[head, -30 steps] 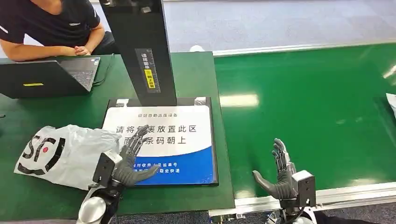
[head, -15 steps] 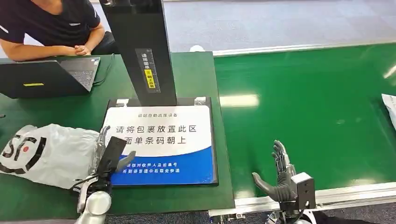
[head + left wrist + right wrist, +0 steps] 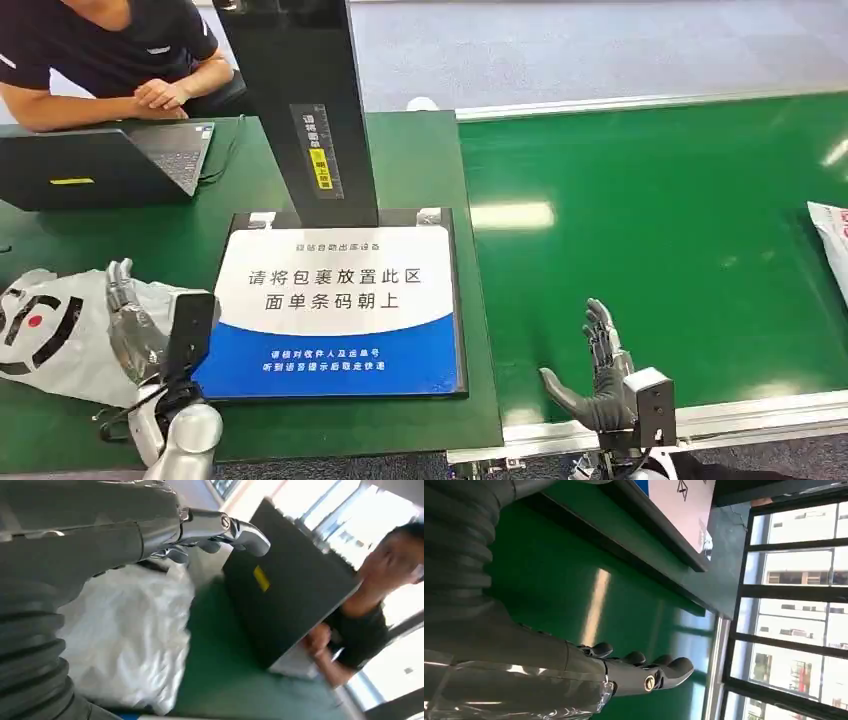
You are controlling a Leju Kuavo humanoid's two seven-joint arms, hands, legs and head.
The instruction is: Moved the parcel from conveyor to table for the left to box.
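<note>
A white plastic parcel with black lettering lies on the green table at the far left; it shows as crumpled white film in the left wrist view. My left hand stands against the parcel's right side, fingers straight and apart, holding nothing. Those fingers reach out over the bag in the left wrist view. My right hand hovers open over the near edge of the green conveyor belt, fingers spread and empty. A second white parcel lies on the belt at the right edge.
A blue-and-white scan pad with a black post sits between my hands. A person sits at the back left behind a laptop. The belt's metal rail runs along the front.
My left hand has swept leftward off the scan pad, pushing the white parcel further left. The second parcel has come further in on the belt. My right hand has stayed put.
</note>
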